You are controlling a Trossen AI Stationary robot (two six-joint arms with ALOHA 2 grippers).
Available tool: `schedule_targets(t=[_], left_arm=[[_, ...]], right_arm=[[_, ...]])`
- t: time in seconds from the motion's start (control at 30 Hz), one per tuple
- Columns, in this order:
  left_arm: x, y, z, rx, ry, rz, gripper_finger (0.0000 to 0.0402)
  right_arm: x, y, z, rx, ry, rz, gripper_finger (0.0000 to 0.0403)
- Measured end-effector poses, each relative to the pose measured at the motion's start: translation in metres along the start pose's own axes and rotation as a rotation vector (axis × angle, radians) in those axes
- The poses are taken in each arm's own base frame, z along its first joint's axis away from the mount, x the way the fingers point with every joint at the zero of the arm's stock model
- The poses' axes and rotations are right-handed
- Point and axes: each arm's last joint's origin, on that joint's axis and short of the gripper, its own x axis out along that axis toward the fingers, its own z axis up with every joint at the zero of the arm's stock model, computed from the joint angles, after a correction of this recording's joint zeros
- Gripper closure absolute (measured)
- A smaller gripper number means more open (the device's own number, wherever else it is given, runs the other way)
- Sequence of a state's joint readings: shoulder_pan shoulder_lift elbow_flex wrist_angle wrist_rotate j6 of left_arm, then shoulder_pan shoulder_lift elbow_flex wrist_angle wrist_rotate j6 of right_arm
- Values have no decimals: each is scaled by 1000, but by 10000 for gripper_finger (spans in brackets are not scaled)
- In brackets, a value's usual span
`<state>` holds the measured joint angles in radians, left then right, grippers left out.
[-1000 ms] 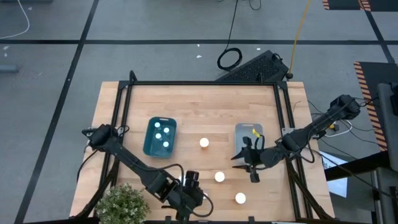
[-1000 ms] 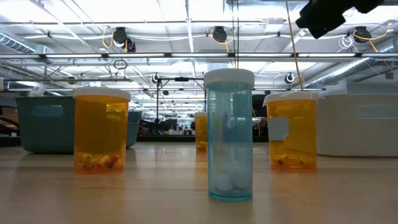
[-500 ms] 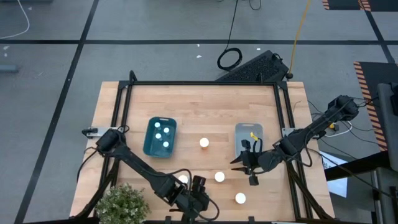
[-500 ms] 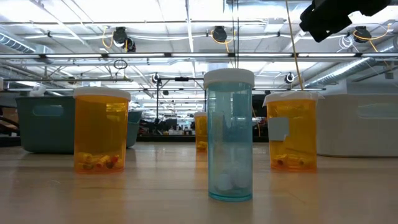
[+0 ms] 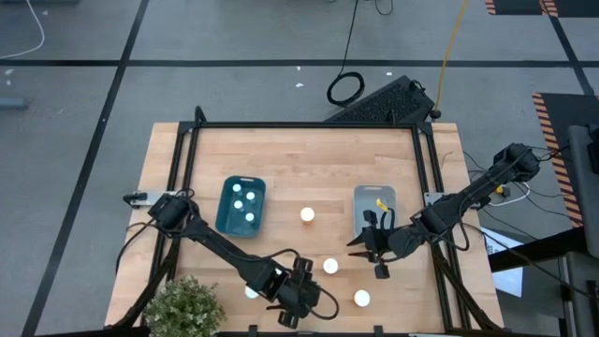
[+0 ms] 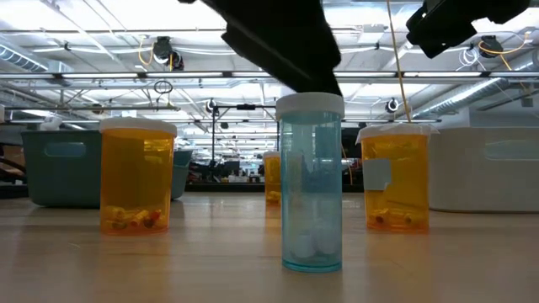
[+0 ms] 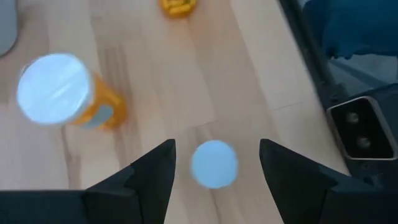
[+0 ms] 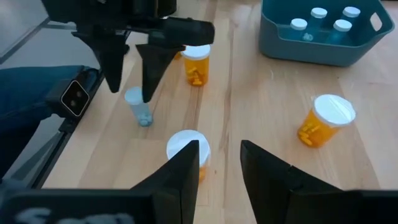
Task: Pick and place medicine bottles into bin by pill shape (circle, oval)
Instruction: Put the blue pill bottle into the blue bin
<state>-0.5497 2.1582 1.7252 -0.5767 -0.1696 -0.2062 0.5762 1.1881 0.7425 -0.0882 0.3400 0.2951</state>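
The left pincer [image 5: 298, 298] is hanging at the table's [image 5: 299, 159] near edge, its fingers [image 7: 146, 177] spread open with nothing gripped. Directly under it, between the two fingertips without touching them, a slim bottle [image 7: 213, 163] is standing upright. It is clear blue-green, narrower than the others, with a round pale cap, and a few round white pills are lying at its bottom [image 6: 310, 181]. Seen from the right wrist, the left fingertips are pointing down just over and to either side of its cap [image 8: 138, 106]. Four wider amber bottles are standing near this pincer, each with a white cap. Two are just off to the sides, another [image 8: 196, 62] is a little beyond, and a fourth [image 8: 326, 118] is farther out toward the middle of the table. In the low view one amber bottle is showing yellow and red pills at its base [image 6: 136, 177], and another is showing yellowish pills [image 6: 396, 177]. The right pincer [image 5: 372, 245] is hovering well apart from the left one, its fingers [image 8: 186, 168] parted and gripping nothing. A grey bin [image 5: 374, 197] is sitting just behind it. A blue bin [image 5: 223, 211], well to the far side of the left pincer, is holding four white-capped bottles [image 8: 319, 12]. A plant [image 5: 182, 304] is sitting beside the left arm.
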Motion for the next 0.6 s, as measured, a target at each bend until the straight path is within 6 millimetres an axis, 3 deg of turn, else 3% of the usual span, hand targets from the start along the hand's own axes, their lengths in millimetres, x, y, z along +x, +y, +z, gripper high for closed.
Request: schedule_targets(t=[0.6], left_arm=[[12, 4, -3, -17, 30, -18, 165]], right_arm=[[0, 0, -1, -6, 6, 0, 293]])
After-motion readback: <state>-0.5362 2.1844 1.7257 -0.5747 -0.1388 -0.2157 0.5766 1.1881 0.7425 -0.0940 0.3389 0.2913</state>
